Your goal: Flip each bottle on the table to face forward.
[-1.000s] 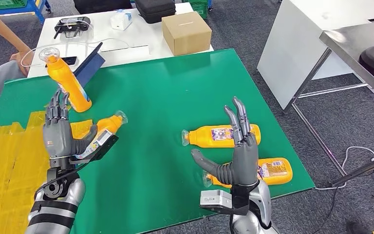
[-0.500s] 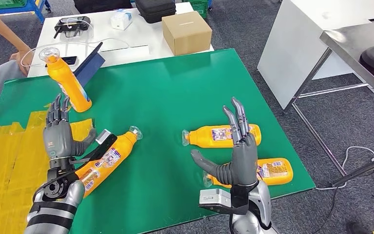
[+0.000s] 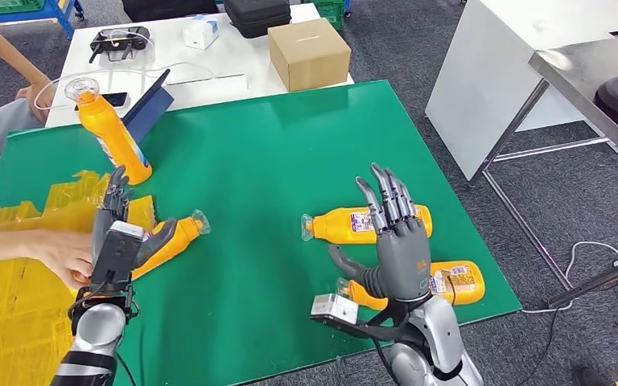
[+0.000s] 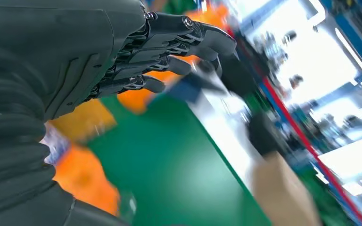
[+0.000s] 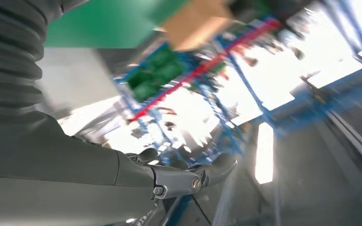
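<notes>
Several orange bottles are on the green table [image 3: 273, 161]. One stands tilted at the back left [image 3: 114, 137]. One lies beside my left hand [image 3: 117, 235], its cap [image 3: 201, 219] pointing right; a person's hand [image 3: 58, 253] reaches in from the left and touches its base. My left hand is raised with fingers spread and holds nothing; it appears blurred as the left hand [image 4: 136, 52] above an orange bottle [image 4: 82, 181]. My right hand [image 3: 394, 237] hovers with spread fingers above two lying bottles, one with its label up [image 3: 354, 223] and one by the front edge [image 3: 455, 281].
Yellow tape [image 3: 16, 305] covers the table's left front corner. Behind it, a white table [image 3: 217, 60] carries a cardboard box [image 3: 307, 53], a dark tablet [image 3: 146, 104] and cables. A metal table [image 3: 579, 72] stands at the right.
A person's hand has come in from the left and touches the bottle by my left hand; that bottle has shifted left. My left hand has turned edge-on. My right hand has tilted slightly.
</notes>
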{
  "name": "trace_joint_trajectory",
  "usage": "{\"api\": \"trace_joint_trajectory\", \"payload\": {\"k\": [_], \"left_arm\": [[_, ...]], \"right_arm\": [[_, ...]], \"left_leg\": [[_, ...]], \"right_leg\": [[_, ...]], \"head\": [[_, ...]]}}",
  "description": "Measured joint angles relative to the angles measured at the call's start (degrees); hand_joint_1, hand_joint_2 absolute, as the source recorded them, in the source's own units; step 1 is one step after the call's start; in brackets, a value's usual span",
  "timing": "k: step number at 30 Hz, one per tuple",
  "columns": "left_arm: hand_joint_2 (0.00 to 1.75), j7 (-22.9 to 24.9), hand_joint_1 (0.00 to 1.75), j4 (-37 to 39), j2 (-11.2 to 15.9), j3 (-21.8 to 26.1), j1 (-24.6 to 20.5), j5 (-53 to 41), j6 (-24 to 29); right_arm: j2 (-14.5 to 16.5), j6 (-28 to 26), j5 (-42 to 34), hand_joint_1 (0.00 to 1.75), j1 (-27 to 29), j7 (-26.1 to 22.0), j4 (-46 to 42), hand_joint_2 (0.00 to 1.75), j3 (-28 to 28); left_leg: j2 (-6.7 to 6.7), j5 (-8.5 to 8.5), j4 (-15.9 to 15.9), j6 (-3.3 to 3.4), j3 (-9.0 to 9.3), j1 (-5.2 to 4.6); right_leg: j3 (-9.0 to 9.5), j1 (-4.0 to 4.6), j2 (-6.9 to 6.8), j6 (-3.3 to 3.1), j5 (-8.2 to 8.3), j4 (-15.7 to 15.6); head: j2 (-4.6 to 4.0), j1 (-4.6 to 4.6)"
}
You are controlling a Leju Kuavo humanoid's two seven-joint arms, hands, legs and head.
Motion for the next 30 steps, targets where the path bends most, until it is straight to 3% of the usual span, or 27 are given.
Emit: {"api": "trace_joint_trajectory", "payload": {"k": [3,6,15,21,30], "left_arm": [[1.75,-0.4,0.0,-4.1,-0.1,0.0,2.1,4.4,-4.7],[1.75,-0.5,0.0,-6.3,-0.2,0.0,3.1,6.6,-7.4],[1.75,-1.7,0.0,-7.0,-0.2,-1.4,2.4,14.2,-13.2],[1.75,-1.9,0.0,-7.0,-0.3,-2.9,1.7,15.2,-13.8],[1.75,-1.9,0.0,-6.8,-0.6,-4.9,1.0,15.4,-14.4]], "right_arm": [[-3.6,6.7,1.8,0.0,-0.1,3.7,1.5,1.75,-2.8],[-6.8,10.8,0.7,0.0,-0.4,4.0,4.2,1.75,-5.9],[-13.1,16.0,-2.8,0.0,-5.3,0.4,16.0,1.75,-11.0],[-14.6,16.9,-3.1,0.0,-9.5,-1.4,23.5,1.75,-11.9],[-14.2,17.1,-0.9,0.0,-14.2,-1.9,30.8,1.75,-11.1]], "left_leg": [[-0.05,-0.02,0.0,0.04,-0.01,-0.07],[-0.08,-0.02,0.0,0.05,-0.01,-0.12],[-0.05,0.03,0.0,0.09,0.0,-0.15],[-0.04,0.03,0.0,0.09,0.0,-0.15],[-0.03,0.03,0.0,0.1,-0.03,-0.15]], "right_leg": [[0.0,-0.07,-0.01,0.01,0.0,0.0],[0.01,-0.11,-0.03,0.04,0.0,0.0],[0.01,-0.11,-0.02,0.06,0.04,0.0],[0.01,-0.12,-0.03,0.06,0.04,0.0],[0.01,-0.12,-0.02,0.07,0.05,0.0]], "head": [[0.0,-0.01],[0.0,-0.01],[0.0,-0.02],[0.0,-0.02],[0.0,-0.03]]}}
